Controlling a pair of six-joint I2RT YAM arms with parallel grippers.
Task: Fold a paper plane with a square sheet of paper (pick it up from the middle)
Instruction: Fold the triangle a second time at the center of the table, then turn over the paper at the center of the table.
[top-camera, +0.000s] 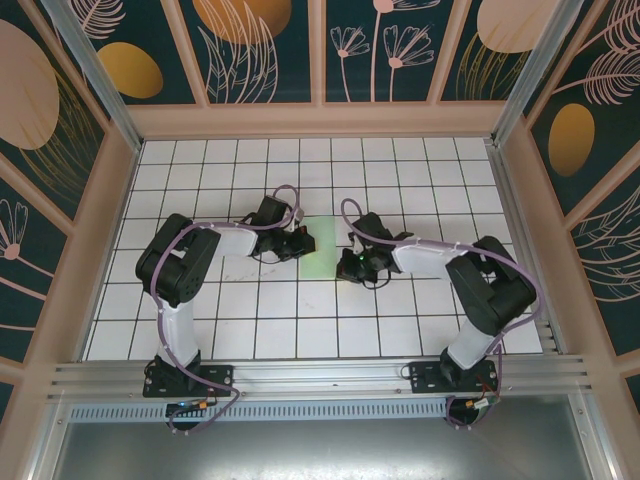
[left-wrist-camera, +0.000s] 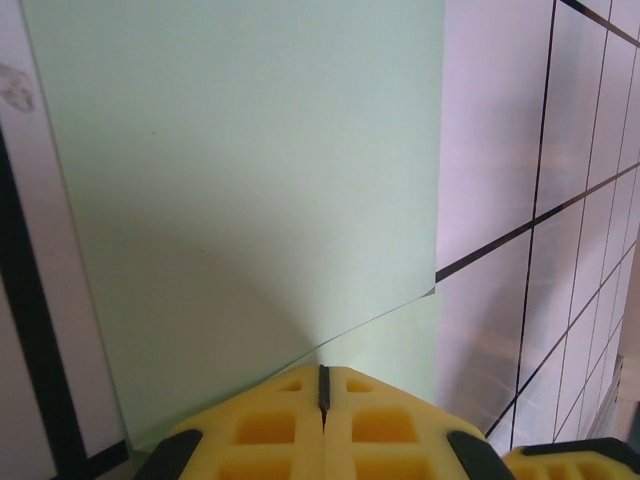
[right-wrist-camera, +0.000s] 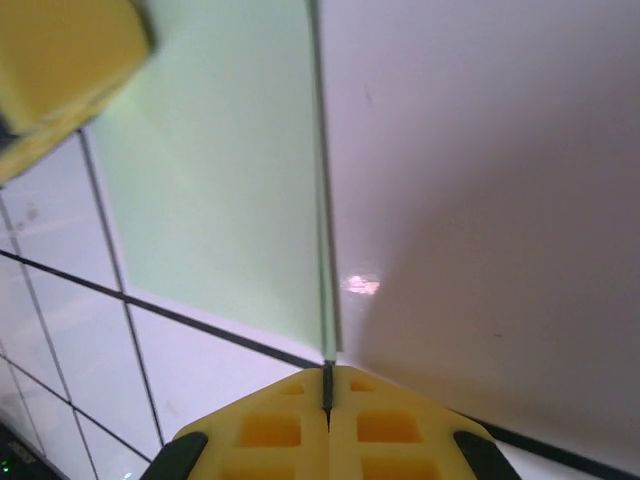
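Observation:
The square sheet of paper (top-camera: 318, 252) is pale mint green and lies partly folded on the tiled table between my two grippers. In the left wrist view the sheet (left-wrist-camera: 250, 180) has a top layer whose edge runs down into the shut yellow jaws of my left gripper (left-wrist-camera: 322, 385). My left gripper (top-camera: 306, 244) sits at the sheet's left side. My right gripper (top-camera: 350, 262) is at its right side. In the right wrist view a raised flap (right-wrist-camera: 480, 200) stands beside the flat green part (right-wrist-camera: 220, 180), with its thin edge pinched in my right gripper (right-wrist-camera: 328, 378). The paper plane is out of view.
The white grid-tiled table (top-camera: 250, 330) is walled by a pale frame (top-camera: 110, 230) on the left, back and right. A metal rail (top-camera: 320, 375) carrying both arm bases runs along the near edge. A yellow finger of the left gripper (right-wrist-camera: 60, 70) shows in the right wrist view.

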